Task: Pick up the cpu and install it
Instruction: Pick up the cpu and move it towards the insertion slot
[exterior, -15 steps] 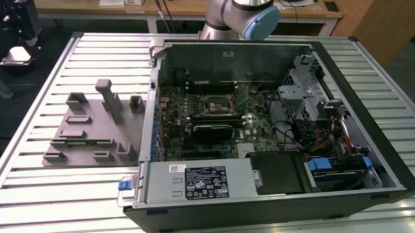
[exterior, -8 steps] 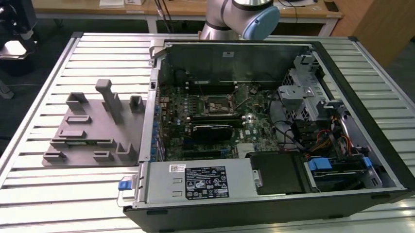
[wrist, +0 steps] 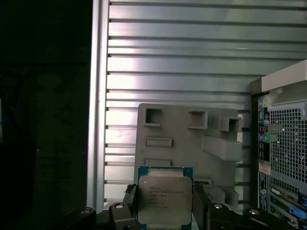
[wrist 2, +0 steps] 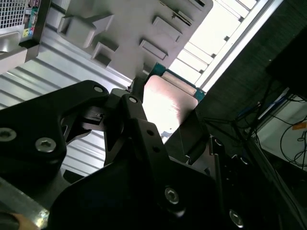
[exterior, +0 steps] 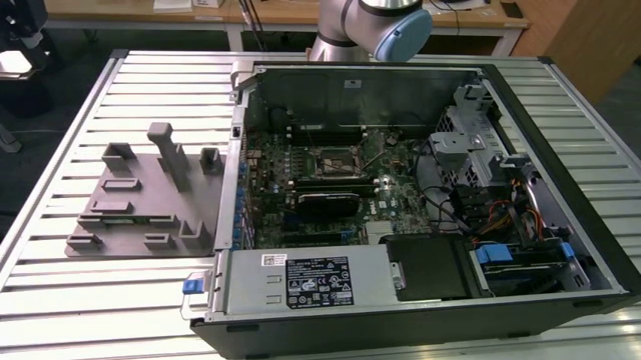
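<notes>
In the exterior view you see the arm (exterior: 373,22) at the top centre of the frame, reaching up out of the picture behind the open computer case (exterior: 401,82). The case lies on its side on the slatted table (exterior: 60,300) and takes up the middle and the exterior view's right. Inside it the motherboard (exterior: 391,199) faces up, with the square black-framed socket (exterior: 335,159) near the centre of the frame. The power supply (exterior: 300,281) sits along the case's lower edge. On the exterior view's left, just beside the case wall, the grey fixture tray (exterior: 130,202) rests on the table with its posts upright.

In the second wrist view you look along the black gripper (wrist 2: 165,112). Its fingers (wrist 2: 136,110) press on opposite edges of the cpu (wrist 2: 170,98), so the jaws are clamped on it. The chip's shiny metal top catches the light and a green edge shows at its far side. Beyond it you see the fixture tray and the table slats.

In the first wrist view the cpu (wrist: 164,199) faces you squarely, silver-grey top on a green board, gripped on two sides by the fingers (wrist: 199,203). It hangs clear of the fixture tray (wrist: 192,139), which lies behind it on the table, with the case's perforated panel (wrist: 285,143) beside the tray.
</notes>
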